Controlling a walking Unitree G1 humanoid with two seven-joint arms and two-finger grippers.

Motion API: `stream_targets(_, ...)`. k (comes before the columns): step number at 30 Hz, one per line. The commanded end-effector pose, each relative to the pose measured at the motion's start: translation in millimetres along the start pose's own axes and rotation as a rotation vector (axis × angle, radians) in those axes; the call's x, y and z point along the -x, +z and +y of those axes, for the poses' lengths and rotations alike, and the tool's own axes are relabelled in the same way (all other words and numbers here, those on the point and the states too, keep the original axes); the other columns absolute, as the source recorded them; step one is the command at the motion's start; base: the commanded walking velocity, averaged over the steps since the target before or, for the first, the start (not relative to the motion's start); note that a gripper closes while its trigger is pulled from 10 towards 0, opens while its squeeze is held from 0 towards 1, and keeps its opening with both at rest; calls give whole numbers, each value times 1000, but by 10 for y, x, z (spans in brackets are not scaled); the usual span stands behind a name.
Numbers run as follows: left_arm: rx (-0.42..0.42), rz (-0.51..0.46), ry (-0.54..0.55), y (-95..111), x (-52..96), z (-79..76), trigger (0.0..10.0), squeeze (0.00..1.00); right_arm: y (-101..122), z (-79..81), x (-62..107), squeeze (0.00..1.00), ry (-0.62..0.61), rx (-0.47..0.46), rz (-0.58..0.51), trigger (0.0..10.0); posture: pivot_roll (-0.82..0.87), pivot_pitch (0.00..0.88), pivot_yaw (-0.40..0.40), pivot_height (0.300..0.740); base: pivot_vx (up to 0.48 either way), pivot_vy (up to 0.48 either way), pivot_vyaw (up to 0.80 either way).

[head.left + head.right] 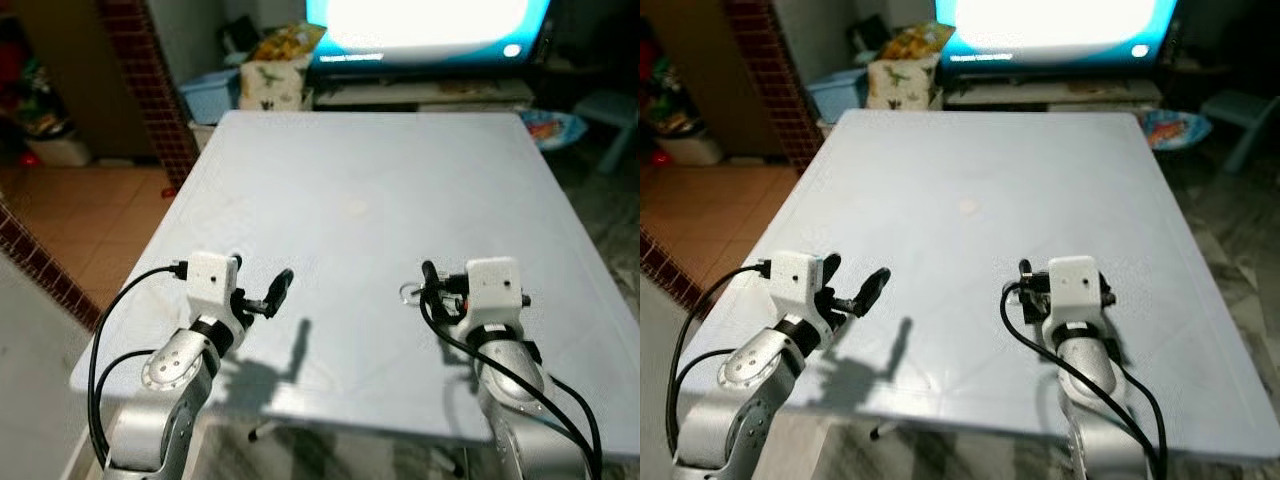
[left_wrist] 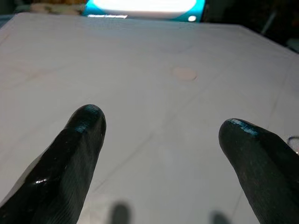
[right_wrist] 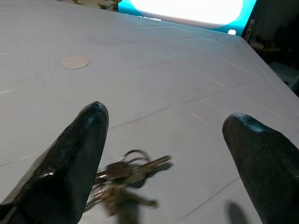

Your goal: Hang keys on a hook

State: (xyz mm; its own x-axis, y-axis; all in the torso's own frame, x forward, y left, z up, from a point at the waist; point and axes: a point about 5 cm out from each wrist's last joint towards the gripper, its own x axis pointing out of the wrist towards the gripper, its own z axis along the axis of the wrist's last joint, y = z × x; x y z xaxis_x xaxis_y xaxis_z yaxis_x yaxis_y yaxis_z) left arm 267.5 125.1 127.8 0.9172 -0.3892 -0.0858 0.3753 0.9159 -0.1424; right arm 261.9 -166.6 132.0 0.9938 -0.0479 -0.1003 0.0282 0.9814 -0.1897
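Pale grey-white table (image 1: 360, 200) fills the foreground, its surface bare apart from a faint round mark (image 3: 74, 61) near the middle and the keys. Both silver arms reach over the near edge. Left gripper (image 2: 161, 140) hovers above the table with its two black fingers spread wide and nothing between them. Right gripper (image 3: 163, 144) likewise has its fingers held well apart, poised over a bunch of keys (image 3: 124, 179) lying flat on the table, just beside the one finger; whether that finger touches the keys cannot be told. From the head camera the keys are largely hidden behind the right wrist, with only a ring (image 1: 410, 293) protruding. A bright screen (image 1: 425, 25) glows beyond the far edge, overexposed and cut off at the top.
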Motion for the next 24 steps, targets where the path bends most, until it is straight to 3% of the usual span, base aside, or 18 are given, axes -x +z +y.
stream_targets(1,0,21,-6,-38,59,4,10000,0,-5,2,-18,0,12,-10,12,10000,-31,40,63,740,0,0,0)
stream_targets(8,-18,97,-1,-186,275,139,10000,0,-167,159,-69,0,159,-20,99,10000,-32,32,67,740,0,0,0)
stream_targets(12,-17,97,-7,-182,271,128,10000,0,-145,175,-87,0,175,-59,84,10000,-23,31,65,740,0,0,0)
stream_targets(18,-33,89,-62,-167,214,1,10000,0,-186,208,-169,0,187,-33,152,10000,-23,32,61,740,0,0,0)
stream_targets(24,-35,90,-68,-162,209,3,10000,0,-304,160,-161,0,169,-41,227,10000,-23,35,61,740,0,0,0)
